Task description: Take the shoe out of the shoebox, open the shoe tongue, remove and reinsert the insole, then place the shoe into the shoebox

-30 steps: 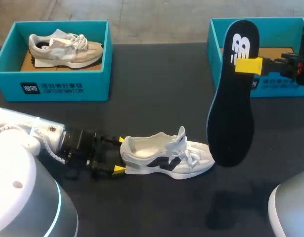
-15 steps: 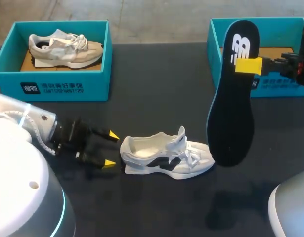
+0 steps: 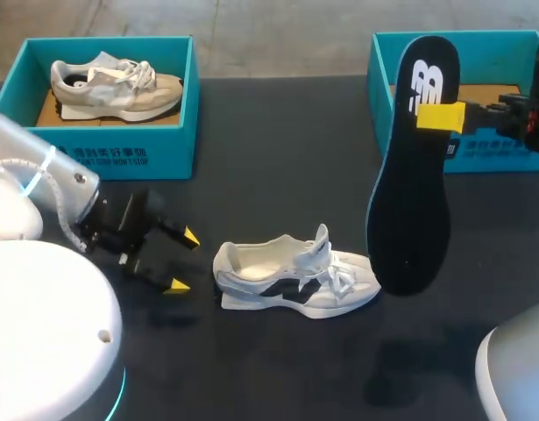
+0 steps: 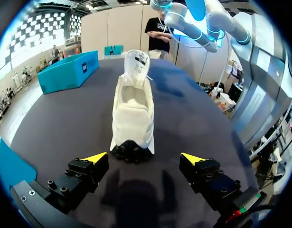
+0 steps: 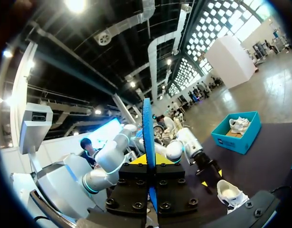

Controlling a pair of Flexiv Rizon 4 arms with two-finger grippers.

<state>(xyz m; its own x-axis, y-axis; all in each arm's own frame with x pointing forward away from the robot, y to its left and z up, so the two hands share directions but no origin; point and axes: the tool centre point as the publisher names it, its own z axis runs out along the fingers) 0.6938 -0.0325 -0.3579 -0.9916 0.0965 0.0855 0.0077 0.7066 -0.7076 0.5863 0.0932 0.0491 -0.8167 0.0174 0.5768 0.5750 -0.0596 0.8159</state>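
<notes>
A white shoe with black side marks [image 3: 294, 279] lies on its sole in the middle of the dark table, toe to the right. My left gripper [image 3: 182, 261] stands open just left of the heel, apart from it; in the left wrist view the shoe [image 4: 132, 112] lies ahead of that gripper [image 4: 144, 157], heel nearest. My right gripper [image 3: 441, 117] is shut on a black insole [image 3: 415, 167] with a blue edge, held upright above the shoe's toe. The insole [image 5: 147, 147] shows edge-on between the right gripper's fingers [image 5: 148, 159]. A teal shoebox [image 3: 466, 96] stands behind it.
A second teal shoebox [image 3: 102, 140] at the back left holds a beige shoe [image 3: 116, 86]. Bare dark table lies between the two boxes and in front of the white shoe.
My left gripper has drawn back to the left, away from the shoe's heel, and stays open. The right arm with the insole has not moved.
</notes>
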